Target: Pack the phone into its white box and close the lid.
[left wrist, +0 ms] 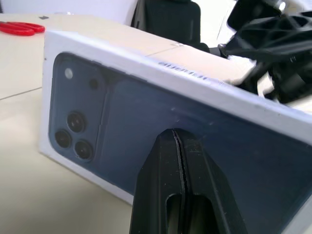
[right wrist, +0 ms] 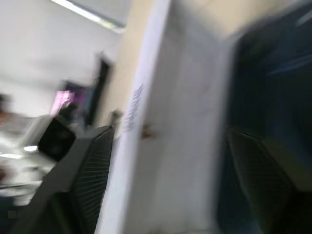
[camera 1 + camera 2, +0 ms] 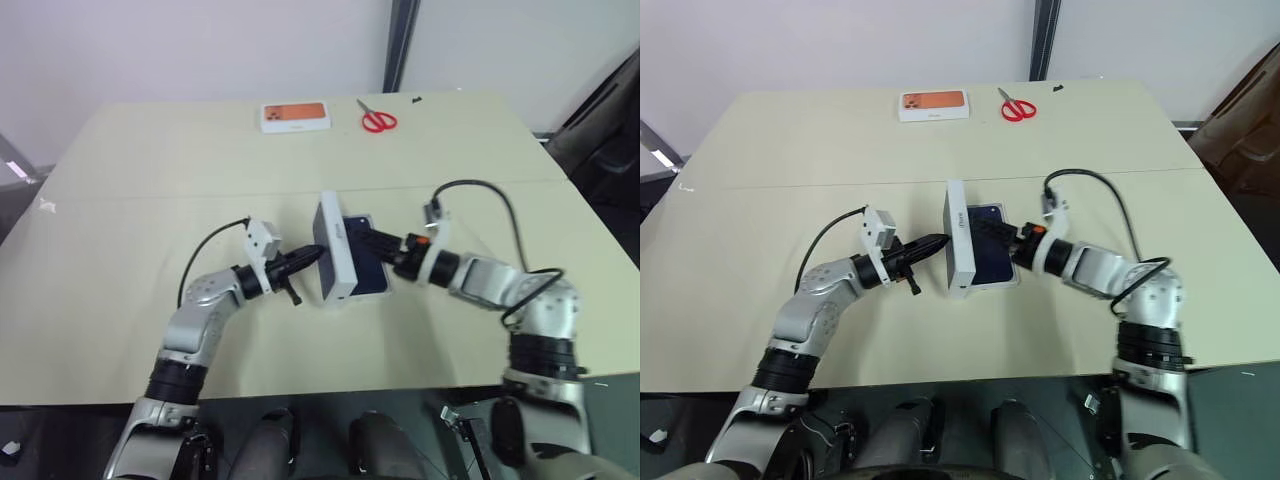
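The white lid [image 3: 333, 250] stands up on its long edge at the table's middle, leaning over the left side of the dark navy phone [image 3: 368, 268]. The phone lies flat in the white box [image 3: 988, 288], of which only a thin rim shows. My left gripper [image 3: 316, 253] is shut, and its tip is at the lid's outer face [image 1: 146, 107], which bears a printed phone picture. My right gripper [image 3: 366, 240] is open over the phone, facing the lid's white inside with its small brown mark [image 2: 146, 130]. One finger [image 2: 90, 170] shows on each side of that face.
An orange-topped white box [image 3: 295, 116] and red scissors [image 3: 378, 121] lie at the table's far edge. A black chair [image 1: 168, 19] stands beyond the table. Bare tabletop [image 3: 150, 200] spreads to the left and right of the box.
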`<move>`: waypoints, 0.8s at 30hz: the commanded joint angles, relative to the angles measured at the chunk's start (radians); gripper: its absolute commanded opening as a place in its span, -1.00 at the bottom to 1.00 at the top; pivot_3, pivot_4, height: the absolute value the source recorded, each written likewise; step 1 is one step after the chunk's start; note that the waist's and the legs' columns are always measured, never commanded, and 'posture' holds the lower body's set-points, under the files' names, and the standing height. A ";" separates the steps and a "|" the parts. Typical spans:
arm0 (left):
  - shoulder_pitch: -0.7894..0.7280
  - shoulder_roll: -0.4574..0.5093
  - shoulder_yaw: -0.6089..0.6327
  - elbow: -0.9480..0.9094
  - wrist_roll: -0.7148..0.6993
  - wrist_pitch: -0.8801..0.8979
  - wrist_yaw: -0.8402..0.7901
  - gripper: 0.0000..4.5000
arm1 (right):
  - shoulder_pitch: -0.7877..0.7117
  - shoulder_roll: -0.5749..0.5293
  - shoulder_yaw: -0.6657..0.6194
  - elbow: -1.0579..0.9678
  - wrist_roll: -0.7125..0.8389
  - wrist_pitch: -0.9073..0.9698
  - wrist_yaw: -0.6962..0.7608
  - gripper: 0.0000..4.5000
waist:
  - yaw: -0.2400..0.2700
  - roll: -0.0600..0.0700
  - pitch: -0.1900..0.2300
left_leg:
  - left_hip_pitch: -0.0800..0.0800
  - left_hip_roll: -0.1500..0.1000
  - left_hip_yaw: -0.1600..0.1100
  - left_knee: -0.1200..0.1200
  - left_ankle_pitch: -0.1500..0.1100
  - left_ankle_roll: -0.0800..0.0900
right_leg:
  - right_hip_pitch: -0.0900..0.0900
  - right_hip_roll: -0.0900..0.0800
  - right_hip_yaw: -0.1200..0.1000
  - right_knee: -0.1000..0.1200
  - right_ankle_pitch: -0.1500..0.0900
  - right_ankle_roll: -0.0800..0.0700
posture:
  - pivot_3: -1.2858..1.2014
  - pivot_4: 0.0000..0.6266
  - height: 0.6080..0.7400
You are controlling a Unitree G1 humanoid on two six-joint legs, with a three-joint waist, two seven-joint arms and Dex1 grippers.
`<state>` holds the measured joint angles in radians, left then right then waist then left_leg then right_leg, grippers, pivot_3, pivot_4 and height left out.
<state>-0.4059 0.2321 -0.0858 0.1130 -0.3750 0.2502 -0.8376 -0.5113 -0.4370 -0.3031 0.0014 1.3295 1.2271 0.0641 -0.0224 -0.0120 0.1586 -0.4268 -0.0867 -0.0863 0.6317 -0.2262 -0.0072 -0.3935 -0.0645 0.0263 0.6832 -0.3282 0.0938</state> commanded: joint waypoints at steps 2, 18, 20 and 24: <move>-0.044 -0.044 -0.029 0.023 0.021 -0.033 0.007 -1.00 | 0.034 -0.229 0.148 -0.105 -0.280 -0.155 0.307 0.75 | 0.006 -0.001 0.000 | 0.000 0.000 0.001 0.001 0.000 0.001 | 0.001 0.000 0.000 -0.001 0.000 0.000 | 0.03 -0.52 0.91; 0.037 0.131 0.032 -0.104 0.002 0.062 -0.030 -1.00 | 0.063 -0.261 0.425 -0.100 -0.969 -0.764 0.515 -0.99 | 0.009 -0.001 0.000 | 0.001 0.001 0.000 0.001 0.000 0.000 | 0.001 0.000 0.001 -0.001 0.000 0.000 | 0.03 -0.52 0.91; 0.072 0.163 0.039 -0.143 -0.012 0.100 -0.035 -1.00 | 0.060 -0.247 0.436 -0.093 -0.991 -0.776 0.540 -0.99 | 0.010 -0.001 0.000 | 0.001 0.001 0.000 0.001 0.000 -0.001 | 0.001 0.000 0.001 -0.001 0.000 0.000 | 0.03 -0.52 0.91; 0.132 0.201 0.015 -0.172 -0.003 0.167 -0.034 -1.00 | 0.045 -0.225 0.470 -0.074 -1.041 -0.802 0.588 -0.99 | 0.012 -0.001 0.000 | 0.001 0.001 0.000 0.001 0.000 -0.001 | 0.001 0.000 0.001 -0.001 0.000 0.000 | 0.03 -0.52 0.91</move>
<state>-0.2821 0.4281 -0.0627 -0.0239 -0.3747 0.4001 -0.8701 -0.4445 -0.6722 0.1645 -0.0674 0.3128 0.4561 0.6331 -0.0108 -0.0127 0.1589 -0.4261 -0.0859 -0.0869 0.6327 -0.2262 -0.0078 -0.3923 -0.0647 0.0268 0.6822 -0.3283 0.0940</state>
